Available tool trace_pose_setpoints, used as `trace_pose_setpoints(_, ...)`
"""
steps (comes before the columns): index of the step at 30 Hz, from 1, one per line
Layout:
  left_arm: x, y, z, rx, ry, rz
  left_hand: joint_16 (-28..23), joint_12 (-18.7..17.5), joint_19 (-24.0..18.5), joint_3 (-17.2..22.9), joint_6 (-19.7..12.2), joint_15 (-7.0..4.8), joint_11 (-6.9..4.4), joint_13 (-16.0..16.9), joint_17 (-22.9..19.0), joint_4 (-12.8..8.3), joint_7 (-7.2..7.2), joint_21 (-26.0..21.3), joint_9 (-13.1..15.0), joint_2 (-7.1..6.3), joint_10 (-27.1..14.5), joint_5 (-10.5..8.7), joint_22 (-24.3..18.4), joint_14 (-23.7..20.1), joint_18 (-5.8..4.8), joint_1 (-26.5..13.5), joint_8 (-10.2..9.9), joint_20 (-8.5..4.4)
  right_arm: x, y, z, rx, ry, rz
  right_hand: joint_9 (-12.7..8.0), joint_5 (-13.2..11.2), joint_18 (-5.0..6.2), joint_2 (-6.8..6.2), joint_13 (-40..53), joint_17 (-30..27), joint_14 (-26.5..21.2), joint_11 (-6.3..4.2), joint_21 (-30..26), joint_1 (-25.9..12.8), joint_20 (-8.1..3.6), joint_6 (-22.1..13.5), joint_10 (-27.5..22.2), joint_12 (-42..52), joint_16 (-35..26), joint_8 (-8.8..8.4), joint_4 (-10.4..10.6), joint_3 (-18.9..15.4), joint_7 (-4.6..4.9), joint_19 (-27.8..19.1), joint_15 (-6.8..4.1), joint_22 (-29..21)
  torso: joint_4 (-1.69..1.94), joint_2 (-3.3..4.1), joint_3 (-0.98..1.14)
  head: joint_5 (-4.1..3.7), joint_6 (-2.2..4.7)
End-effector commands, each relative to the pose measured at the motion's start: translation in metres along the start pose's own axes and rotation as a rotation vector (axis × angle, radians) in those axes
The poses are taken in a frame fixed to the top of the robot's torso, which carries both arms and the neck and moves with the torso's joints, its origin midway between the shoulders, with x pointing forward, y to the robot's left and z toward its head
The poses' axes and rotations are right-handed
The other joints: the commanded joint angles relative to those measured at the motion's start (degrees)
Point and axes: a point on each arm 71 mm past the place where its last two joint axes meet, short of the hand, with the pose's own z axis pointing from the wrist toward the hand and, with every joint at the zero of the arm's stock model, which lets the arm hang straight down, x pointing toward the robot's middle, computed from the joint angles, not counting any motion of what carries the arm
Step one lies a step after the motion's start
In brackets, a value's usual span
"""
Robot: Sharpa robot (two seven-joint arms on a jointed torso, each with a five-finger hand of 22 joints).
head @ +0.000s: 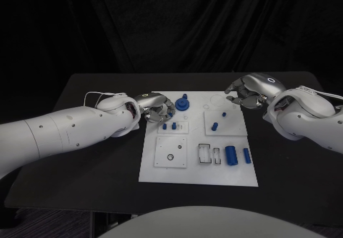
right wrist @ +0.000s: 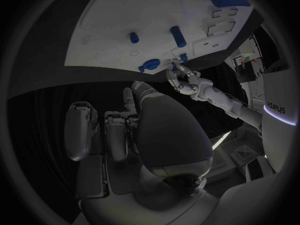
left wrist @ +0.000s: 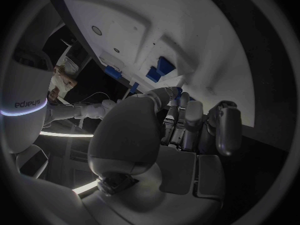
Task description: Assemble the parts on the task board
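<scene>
Left hand (head: 156, 110) seen at far-left part of task board (head: 164, 174), fingers curled over small blue pegs (head: 169, 126); apparently gripping one. Pegs found just near of it, upright. Right hand (head: 250, 91) held off far-right corner, curled, apparently empty. Left hand judged nearer.

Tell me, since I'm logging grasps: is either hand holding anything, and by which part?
Right hand holds nothing, curled above the task board corner. The left hand appears to hold a small blue peg in its fingertips.
</scene>
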Motion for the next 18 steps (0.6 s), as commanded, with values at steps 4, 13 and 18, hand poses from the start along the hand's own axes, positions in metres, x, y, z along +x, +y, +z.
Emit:
trace_pose_setpoints(4,0.0041,-0.002,0.002,0.003,0.018,-0.007,-0.2,-0.2,-0.4,0.3,0.0,0.08,0.02,-0.1,-0.1,-0.2,0.13,-0.3,-0.1,0.08,0.4,0.41,10.5,-0.4,-0.53,0.6,-0.4,0.11,0.0014,-0.0001,-0.0005,0.006,0.005,-0.004,-0.1,0.0,0.55,-0.16,15.1,15.1,6.1,0.37,-0.4,-0.1,0.36,0.1,6.0,0.1,0.2,-0.04,0.0,0.4,0.17,0.0,0.2,11.4,-0.02,0.02,-0.01,0.22,-0.01)
trace_pose_setpoints(13,0.0065,-0.0042,0.0051,0.009,0.021,-0.009,-0.2,-0.2,-0.3,0.3,0.0,0.06,-0.02,-0.1,-0.1,-0.2,0.16,-0.2,-0.1,0.23,0.5,0.26,10.6,-0.3,-0.56,0.6,-0.5,0.11,0.0018,0.0002,-0.0003,0.005,0.006,-0.004,-0.1,0.0,0.55,-0.16,15.1,15.1,6.1,0.37,-0.4,-0.1,0.36,0.1,6.0,0.1,0.2,-0.04,0.0,0.4,0.17,0.0,0.2,11.4,-0.05,-0.03,0.0,0.22,-0.01)
trace_pose_setpoints(18,0.0075,-0.005,0.0066,0.009,0.026,-0.01,-0.2,-0.1,-0.2,0.3,0.0,0.05,-0.06,-0.1,0.0,-0.2,0.16,-0.1,-0.1,0.33,0.6,0.16,10.6,-0.3,-0.58,0.7,-0.5,0.1,0.0019,0.0,-0.0004,0.006,0.006,-0.004,-0.1,0.0,0.55,-0.16,15.1,15.1,6.1,0.37,-0.4,-0.1,0.36,0.1,6.0,0.1,0.2,-0.04,0.0,0.4,0.17,0.0,0.2,11.4,-0.05,-0.05,0.0,0.17,-0.01)
